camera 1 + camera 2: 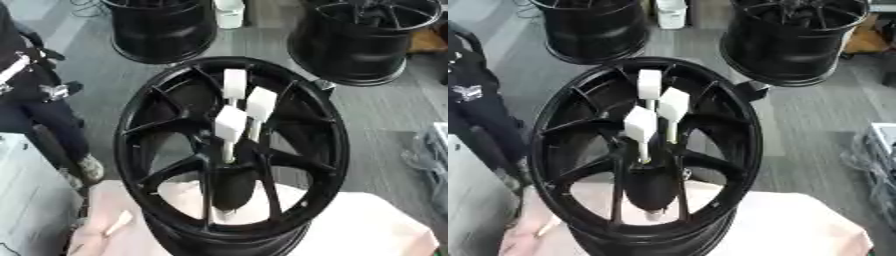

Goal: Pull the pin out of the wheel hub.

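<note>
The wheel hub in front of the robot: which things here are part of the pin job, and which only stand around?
Part of the job:
- black wheel hub, standing on a pale cloth-covered surface
- three white-handled pins sticking up from its centre

Only standing around:
- two other black wheels on the floor behind
- white container between them

Only the left robot hand is in view, at the left edge.

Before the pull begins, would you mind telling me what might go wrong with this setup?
1. Three white-handled pins stand close together at the centre of the wheel hub, so a reach for one may knock or catch a neighbour.
2. The hub rests on a pale cloth-covered surface near its edge; a pull might shift or tip it.
3. Only the left robot hand shows, at the left edge and away from the hub, so the approach between the black spokes cannot be judged yet.
</note>
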Available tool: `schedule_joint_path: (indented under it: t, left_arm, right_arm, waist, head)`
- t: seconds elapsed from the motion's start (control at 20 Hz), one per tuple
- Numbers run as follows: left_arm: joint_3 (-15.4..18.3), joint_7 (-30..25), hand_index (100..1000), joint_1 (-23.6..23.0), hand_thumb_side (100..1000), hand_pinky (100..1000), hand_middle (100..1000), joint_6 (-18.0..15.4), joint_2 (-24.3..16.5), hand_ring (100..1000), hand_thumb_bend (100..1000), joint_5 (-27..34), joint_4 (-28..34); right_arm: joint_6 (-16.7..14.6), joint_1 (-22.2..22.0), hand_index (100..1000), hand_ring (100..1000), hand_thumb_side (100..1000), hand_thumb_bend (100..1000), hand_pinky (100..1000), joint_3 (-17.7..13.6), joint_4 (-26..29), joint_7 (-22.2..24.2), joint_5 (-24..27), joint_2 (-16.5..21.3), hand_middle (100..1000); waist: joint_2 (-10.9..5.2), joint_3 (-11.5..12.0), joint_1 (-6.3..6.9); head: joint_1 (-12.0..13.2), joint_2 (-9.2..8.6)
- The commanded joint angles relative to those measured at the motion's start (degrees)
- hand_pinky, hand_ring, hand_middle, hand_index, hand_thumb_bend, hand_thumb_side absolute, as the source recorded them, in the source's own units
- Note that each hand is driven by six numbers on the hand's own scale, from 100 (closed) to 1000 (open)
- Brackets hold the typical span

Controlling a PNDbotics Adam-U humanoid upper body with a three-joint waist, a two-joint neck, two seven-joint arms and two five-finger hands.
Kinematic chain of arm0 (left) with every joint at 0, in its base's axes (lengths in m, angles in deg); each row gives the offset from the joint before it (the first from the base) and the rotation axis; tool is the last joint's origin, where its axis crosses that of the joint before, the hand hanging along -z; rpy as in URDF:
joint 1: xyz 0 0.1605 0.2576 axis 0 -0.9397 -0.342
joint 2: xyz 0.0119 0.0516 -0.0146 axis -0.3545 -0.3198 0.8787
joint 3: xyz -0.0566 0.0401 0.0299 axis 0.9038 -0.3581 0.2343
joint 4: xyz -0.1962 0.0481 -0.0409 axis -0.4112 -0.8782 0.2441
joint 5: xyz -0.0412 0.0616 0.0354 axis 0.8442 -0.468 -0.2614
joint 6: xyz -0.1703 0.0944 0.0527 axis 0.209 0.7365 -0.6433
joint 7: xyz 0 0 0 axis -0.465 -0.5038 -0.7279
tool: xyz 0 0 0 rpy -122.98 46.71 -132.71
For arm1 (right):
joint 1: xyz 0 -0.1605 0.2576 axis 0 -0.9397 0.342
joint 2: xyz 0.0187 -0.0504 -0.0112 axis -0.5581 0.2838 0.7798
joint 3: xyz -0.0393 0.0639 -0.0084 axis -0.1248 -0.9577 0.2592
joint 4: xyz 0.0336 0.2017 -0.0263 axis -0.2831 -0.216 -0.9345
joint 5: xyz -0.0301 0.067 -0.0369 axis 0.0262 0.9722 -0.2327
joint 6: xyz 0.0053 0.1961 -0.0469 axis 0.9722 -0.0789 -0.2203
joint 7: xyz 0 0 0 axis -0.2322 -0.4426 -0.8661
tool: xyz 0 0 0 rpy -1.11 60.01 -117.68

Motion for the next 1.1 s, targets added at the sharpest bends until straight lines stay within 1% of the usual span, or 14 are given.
schedule_joint_path:
  t: [0.05, 0.1, 0.2, 0.3, 0.45, 0.55, 0.65, 0.8, 1.1]
  left_arm:
    - [3.53, 0.52, 815, -3.32, 596, 664, 764, 1.17, 0.83, 752, 546, 9.01, 11.85]
    - [4.82, 0.76, 798, -5.56, 592, 646, 738, 2.07, 2.33, 732, 535, 12.03, 15.88]
    - [6.96, 1.20, 797, -11.06, 599, 644, 738, 4.46, 6.56, 733, 529, 17.29, 23.53]
    - [8.46, 1.01, 795, -16.01, 610, 638, 731, 7.14, 11.50, 727, 516, 19.39, 29.18]
    - [10.36, 0.25, 794, -21.29, 588, 637, 729, 10.82, 19.58, 727, 500, 18.06, 34.15]
    - [11.23, -0.41, 796, -23.20, 573, 638, 731, 12.71, 24.47, 728, 496, 16.15, 35.69]
    - [11.90, -0.93, 795, -23.82, 558, 638, 730, 13.91, 28.10, 728, 496, 14.95, 36.50]
    - [12.30, -1.53, 796, -24.01, 549, 638, 728, 15.07, 30.51, 726, 494, 13.30, 36.78]
    - [11.89, -2.09, 792, -23.60, 540, 635, 719, 15.61, 31.61, 718, 492, 11.97, 36.44]
  right_arm:
    - [-0.16, 0.66, 862, 708, 349, 100, 657, -0.17, 0.61, 0.02, 0.32, 0.57, 707]
    - [-0.16, 0.71, 862, 707, 350, 100, 657, -0.21, 0.64, -0.02, 0.35, 0.52, 707]
    - [-0.18, 0.88, 862, 707, 351, 100, 657, -0.18, 0.71, -0.04, 0.47, 0.35, 707]
    - [-0.23, 1.07, 862, 707, 353, 100, 657, -0.08, 0.78, 0.04, 0.66, 0.12, 707]
    - [-0.28, 1.42, 862, 708, 353, 100, 658, 0.16, 0.80, 0.27, 0.85, -0.35, 708]
    - [-0.32, 1.51, 862, 708, 353, 100, 658, 0.26, 0.80, 0.41, 0.93, -0.55, 708]
    - [-0.32, 1.55, 862, 708, 353, 100, 657, 0.19, 0.80, 0.36, 0.93, -0.57, 708]
    - [-0.33, 1.63, 862, 708, 353, 100, 657, 0.29, 0.79, 0.42, 0.90, -0.56, 708]
    - [-0.33, 1.61, 863, 708, 354, 100, 657, 0.35, 0.79, 0.45, 0.95, -0.56, 708]
  waist:
    - [-0.32, 0.23, 0.01]
    - [-0.23, 0.37, -0.04]
    - [0.04, 0.65, -0.18]
    - [0.34, 0.76, -0.38]
    - [0.77, 0.57, -0.84]
    - [0.89, 0.48, -1.07]
    - [0.95, 0.68, -1.13]
    - [1.02, 0.86, -1.14]
    - [1.14, 0.68, -1.15]
  head:
    - [0.08, -0.27]
    - [0.05, -0.32]
    - [0.00, -0.49]
    - [-0.09, -0.68]
    - [0.28, -0.59]
    - [0.16, -0.60]
    - [-0.18, -0.45]
    - [-0.74, -0.53]
    - [-0.81, -0.48]
